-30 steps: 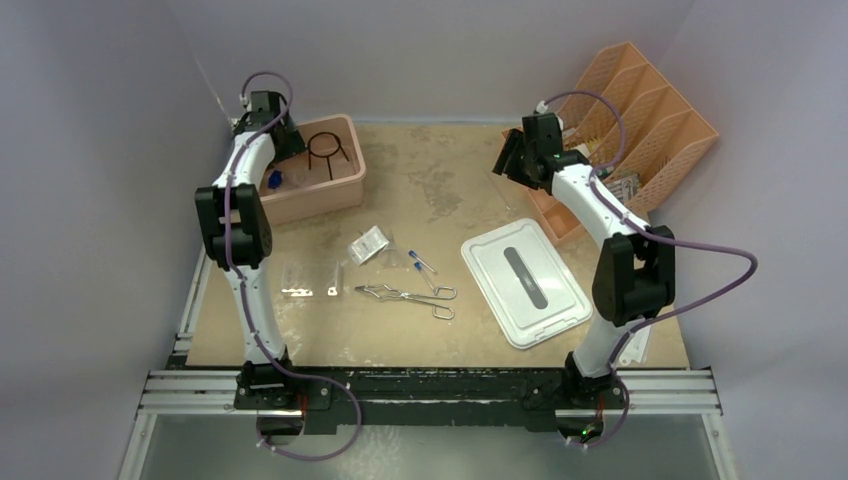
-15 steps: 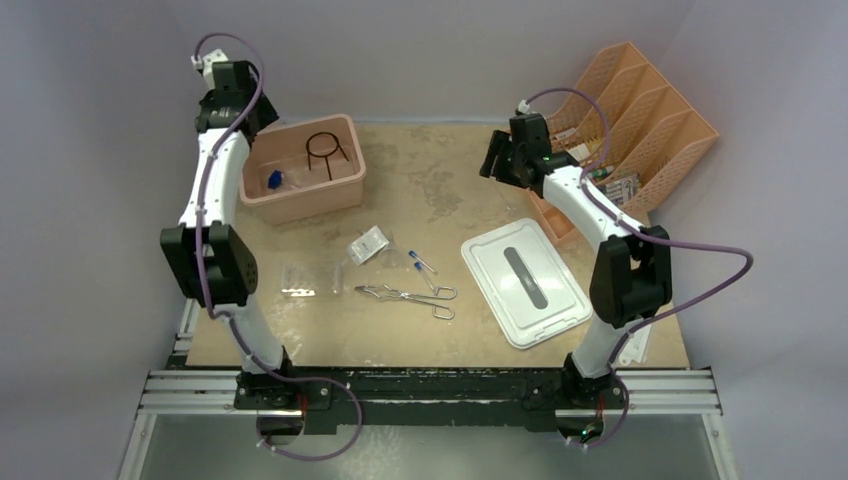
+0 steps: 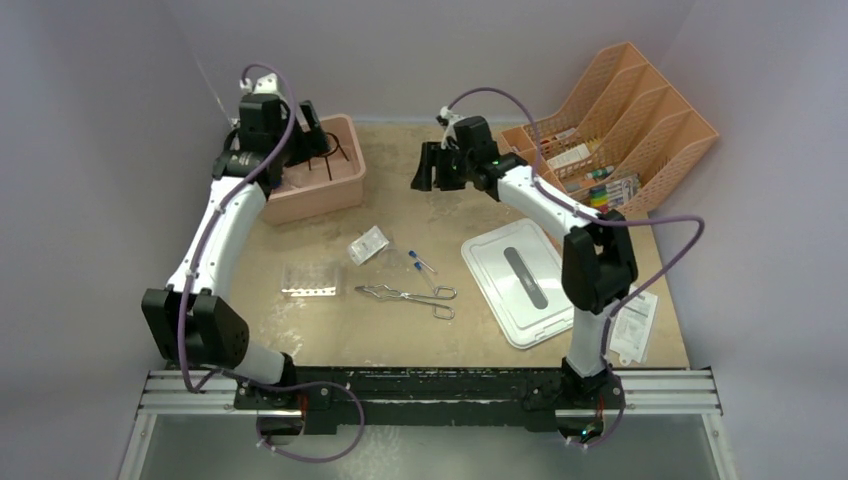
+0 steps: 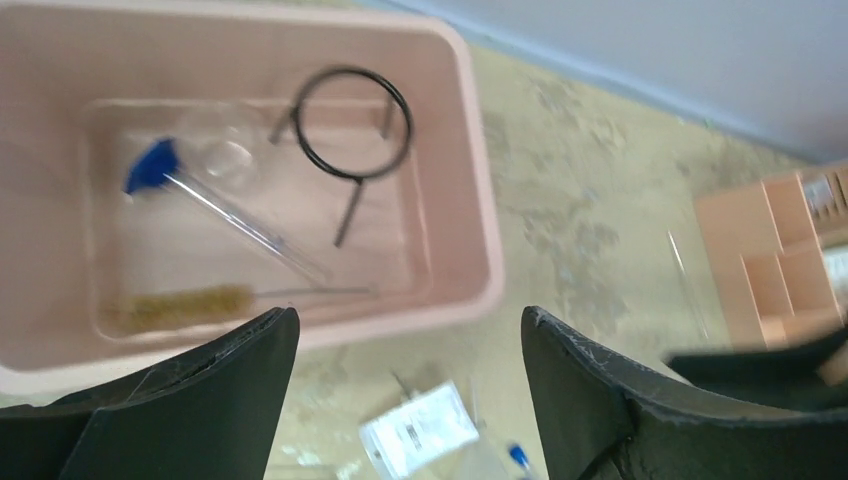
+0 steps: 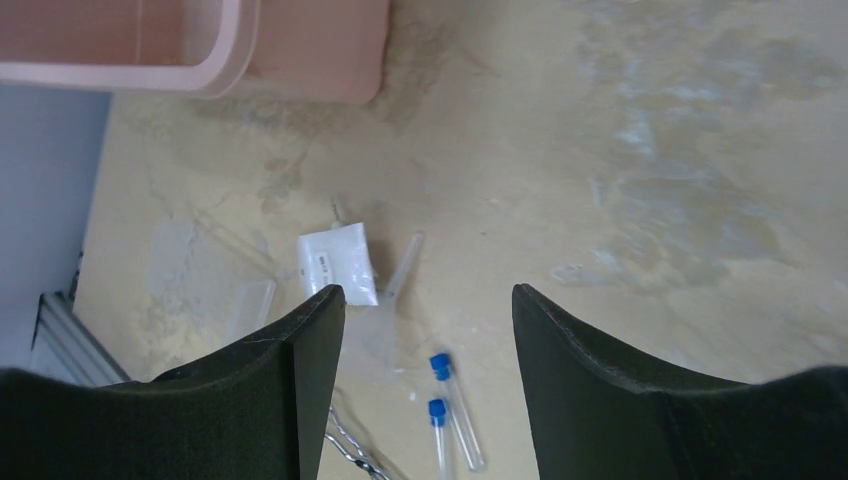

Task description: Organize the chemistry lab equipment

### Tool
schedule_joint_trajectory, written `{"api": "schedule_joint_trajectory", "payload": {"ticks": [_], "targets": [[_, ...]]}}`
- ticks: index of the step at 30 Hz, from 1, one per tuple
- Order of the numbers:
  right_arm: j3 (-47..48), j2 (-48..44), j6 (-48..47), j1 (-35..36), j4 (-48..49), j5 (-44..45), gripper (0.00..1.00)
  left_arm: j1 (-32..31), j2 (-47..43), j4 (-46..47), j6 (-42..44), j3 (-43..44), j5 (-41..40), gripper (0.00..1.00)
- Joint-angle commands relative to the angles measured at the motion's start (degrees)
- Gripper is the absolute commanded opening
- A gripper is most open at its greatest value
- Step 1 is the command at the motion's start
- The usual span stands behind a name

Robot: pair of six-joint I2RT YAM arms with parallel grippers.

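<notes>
Left jaws and right jaws both gape wide, holding nothing. Over the last second the left arm (image 3: 225, 215) has swung back above the pink plastic bin (image 4: 480, 200), where the black wire ring stand (image 4: 350, 205) and thin bristle brush (image 4: 190, 305) already lie. The right arm (image 3: 535, 195) has left the orange mesh file sorter (image 3: 650, 130) for mid-table (image 3: 450, 200), behind the small clear bag (image 5: 338, 262) and two blue-capped vials (image 5: 440, 365). Silver scissor-handled tongs (image 3: 405, 294) and the clear plastic tube rack (image 3: 308, 279) wait nearer the bases. These loose pieces look like the next to be collected.

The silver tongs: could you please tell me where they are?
Top view: the silver tongs lie between the clear tube rack and the white lid, just nearside of the blue-capped vials.
</notes>
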Motion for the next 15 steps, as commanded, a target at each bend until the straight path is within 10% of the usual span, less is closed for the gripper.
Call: {"api": "schedule_joint_trajectory", "payload": {"ticks": [1,15], "targets": [[5.65,5.92,-0.33,1.84,2.83,-8.93,0.65,-3.25,-8.17,3.19,-2.82,-5.31,-0.81,0.81],[15.65,20.93,2.4,8.88,1.76,-13.1,0.62,-3.35,-20.24,5.33,-10.22,-26.71,-1.94,0.6]]}}
